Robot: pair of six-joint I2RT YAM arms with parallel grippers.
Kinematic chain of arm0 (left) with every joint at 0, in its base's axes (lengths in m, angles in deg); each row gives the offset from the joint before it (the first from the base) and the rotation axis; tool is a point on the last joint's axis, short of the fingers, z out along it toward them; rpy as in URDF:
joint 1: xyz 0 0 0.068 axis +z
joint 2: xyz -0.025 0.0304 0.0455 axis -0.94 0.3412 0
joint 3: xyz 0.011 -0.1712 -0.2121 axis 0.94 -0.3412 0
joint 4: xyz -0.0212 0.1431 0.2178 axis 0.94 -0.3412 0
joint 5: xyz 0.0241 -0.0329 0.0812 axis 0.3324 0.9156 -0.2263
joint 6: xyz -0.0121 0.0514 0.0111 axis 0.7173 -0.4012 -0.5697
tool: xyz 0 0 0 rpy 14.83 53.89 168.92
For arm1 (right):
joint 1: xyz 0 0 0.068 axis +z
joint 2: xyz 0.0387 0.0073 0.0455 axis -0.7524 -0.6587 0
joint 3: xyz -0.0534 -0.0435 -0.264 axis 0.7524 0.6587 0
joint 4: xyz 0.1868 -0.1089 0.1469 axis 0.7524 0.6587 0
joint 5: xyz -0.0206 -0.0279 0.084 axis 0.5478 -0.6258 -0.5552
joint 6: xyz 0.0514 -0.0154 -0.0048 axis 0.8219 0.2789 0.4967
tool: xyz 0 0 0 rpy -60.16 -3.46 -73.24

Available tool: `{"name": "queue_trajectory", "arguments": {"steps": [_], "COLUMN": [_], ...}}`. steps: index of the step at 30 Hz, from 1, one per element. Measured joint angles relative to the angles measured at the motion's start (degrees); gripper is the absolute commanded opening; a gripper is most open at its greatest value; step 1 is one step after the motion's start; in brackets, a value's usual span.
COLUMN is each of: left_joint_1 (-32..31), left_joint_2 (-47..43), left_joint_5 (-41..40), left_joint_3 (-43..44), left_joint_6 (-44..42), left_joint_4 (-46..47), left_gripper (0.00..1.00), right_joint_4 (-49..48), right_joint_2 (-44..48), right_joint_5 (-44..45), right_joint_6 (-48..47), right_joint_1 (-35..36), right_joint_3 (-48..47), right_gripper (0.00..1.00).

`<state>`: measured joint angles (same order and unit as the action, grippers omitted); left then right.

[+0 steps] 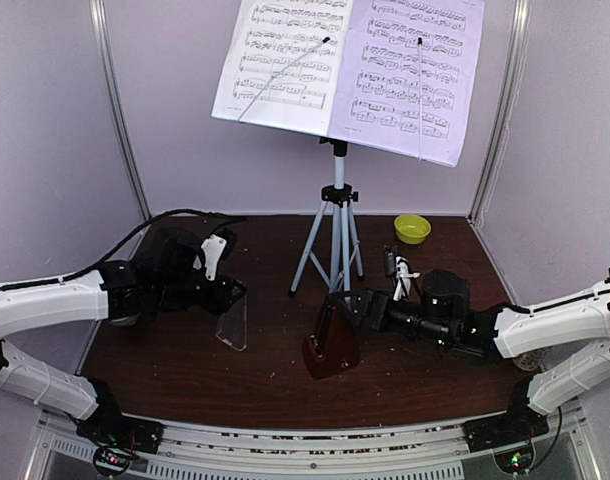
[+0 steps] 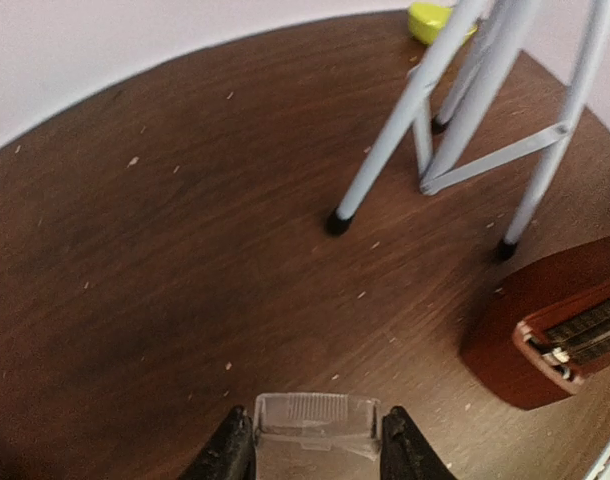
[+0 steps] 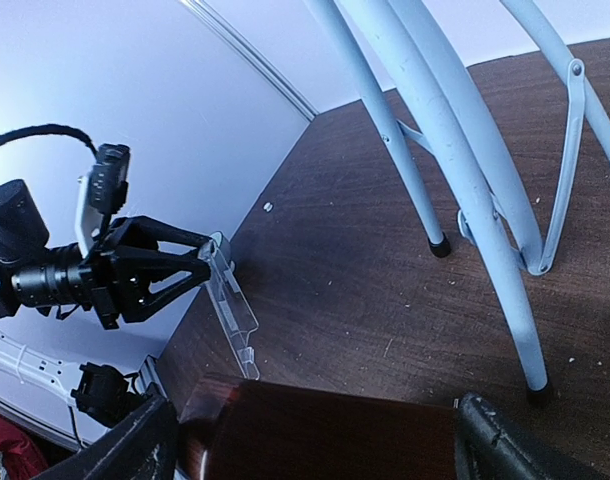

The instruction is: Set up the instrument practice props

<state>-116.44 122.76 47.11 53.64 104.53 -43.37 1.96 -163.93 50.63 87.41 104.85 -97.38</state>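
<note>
— Leftmost, what holds the clear cover?
— Left claw, clenched on it, left of the tripod. Only the top view shows two pages above the tripod. The right wrist view shows right claw flanking the metronome on the surface; gripped or not, cannot tell.

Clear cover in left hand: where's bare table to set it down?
Best: the dark wooden table's bare stretch between the left hand with its clear plastic cover, the silver tripod and the back wall. Also the near strip before the red-brown pyramid metronome. Crowded: right of the tripod, with the right hand straddling the metronome, small yellow-green bowl behind.
</note>
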Motion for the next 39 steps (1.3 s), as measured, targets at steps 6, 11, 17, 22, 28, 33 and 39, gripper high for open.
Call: {"name": "queue_trajectory", "arguments": {"steps": [6, 11, 17, 22, 28, 33, 39], "left_joint_1": [8.48, 13.18, 16.2, 17.44, 17.64, 17.68, 17.68], "left_joint_2": [6.78, 14.88, 22.73, 29.29, 32.09, 27.04, 15.8], "left_joint_5": [-0.5, -0.35, 0.61, 0.7, 0.59, 0.55, 2.62], "left_joint_3": [2.97, 6.97, 12.17, 16.02, 17.46, 15.76, 11.19], "left_joint_6": [2.71, 2.25, 0.5, -0.96, -1.95, -2.08, -2.73], "left_joint_4": [-10.78, -14.6, -15.13, -15.08, -15.23, -14.16, -10.8], "left_gripper": [0.26, 0.25, 0.26, 0.37, 0.67, 0.75, 0.76], "right_joint_4": [1.68, 2.12, 2.82, 3.28, 3.82, 5.31, 7.15], "right_joint_2": [-0.02, 0.0, 0.11, 0.2, 0.31, 0.76, 1.27], "right_joint_5": [-0.31, -0.35, -0.35, -0.35, -0.35, -0.35, -0.37], "right_joint_6": [-0.44, -0.52, -1.07, -1.33, -1.6, -1.97, -2.43], "right_joint_1": [-0.07, -0.07, -0.09, -0.09, -0.09, -0.09, -0.09], "right_joint_3": [-0.96, -1.16, -1.51, -1.68, -1.9, -2.34, -2.97], "right_gripper": [0.96, 0.96, 0.97, 0.97, 0.98, 0.99, 0.99]}}
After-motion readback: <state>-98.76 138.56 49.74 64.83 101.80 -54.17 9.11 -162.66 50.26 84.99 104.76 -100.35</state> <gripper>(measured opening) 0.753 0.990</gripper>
